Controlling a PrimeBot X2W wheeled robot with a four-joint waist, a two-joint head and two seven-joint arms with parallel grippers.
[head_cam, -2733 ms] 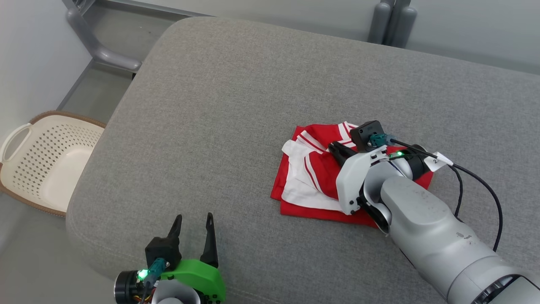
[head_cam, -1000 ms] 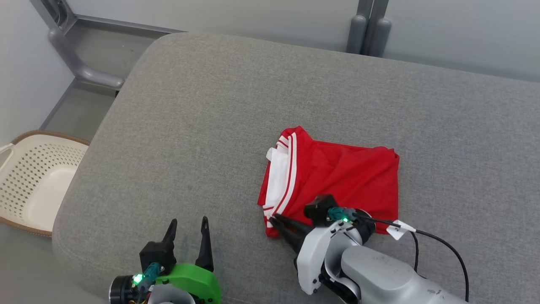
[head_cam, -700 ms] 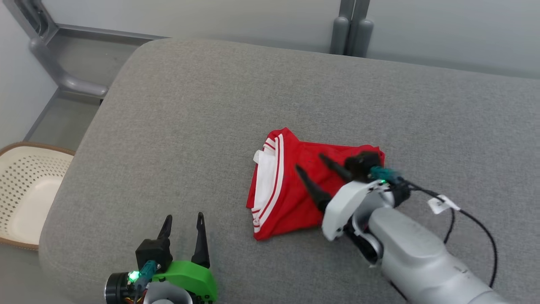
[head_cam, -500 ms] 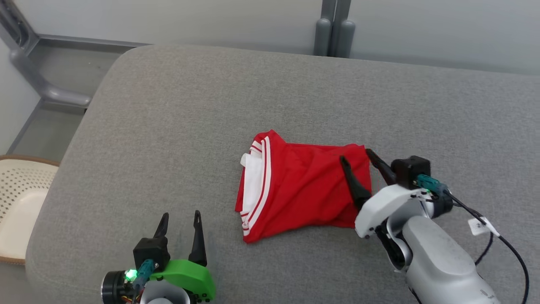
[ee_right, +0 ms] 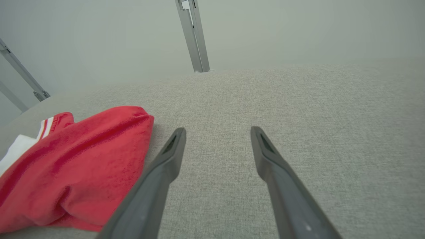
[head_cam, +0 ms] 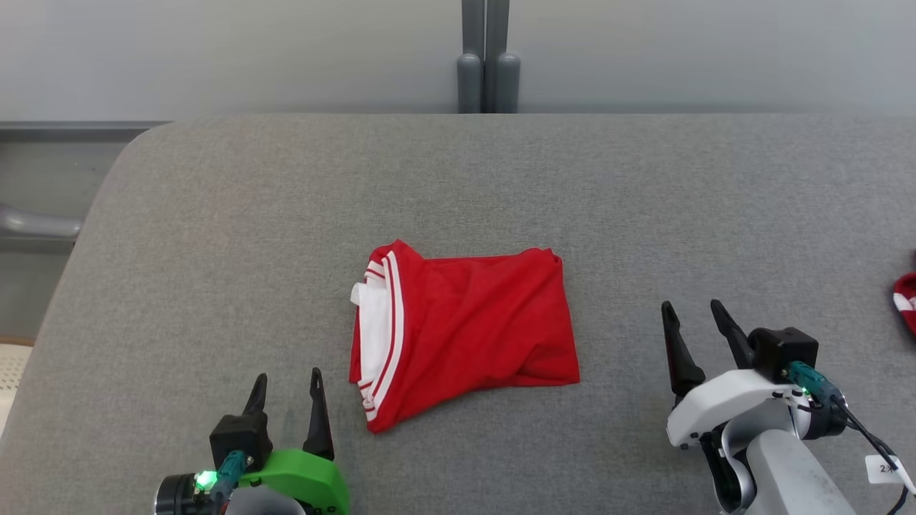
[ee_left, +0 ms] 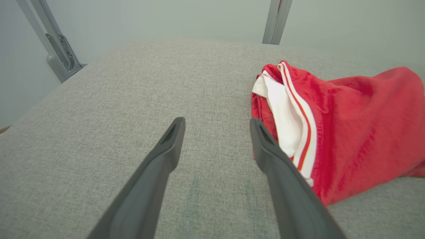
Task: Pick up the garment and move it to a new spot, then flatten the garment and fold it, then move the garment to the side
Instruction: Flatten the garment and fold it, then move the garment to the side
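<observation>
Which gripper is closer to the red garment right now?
Left. The left gripper sits just beside the garment's striped edge; the right gripper stands farther off its plain side.

I count one folded red, white-striped fabric garment (head_cam: 465, 332), one red cloth scrap (head_cam: 907, 304), one grey fabric cushion (head_cam: 286, 214), and two grippers: left gripper (head_cam: 288, 374), right gripper (head_cam: 691, 305).

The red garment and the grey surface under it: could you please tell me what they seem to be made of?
Red garment: probably thin, soft jersey knit, matte; it creases limply, with white panel and striped trim. Grey surface: likely woven upholstery over padding, matte and heathered; fine weave grain shows, and its edges are rounded.
</observation>
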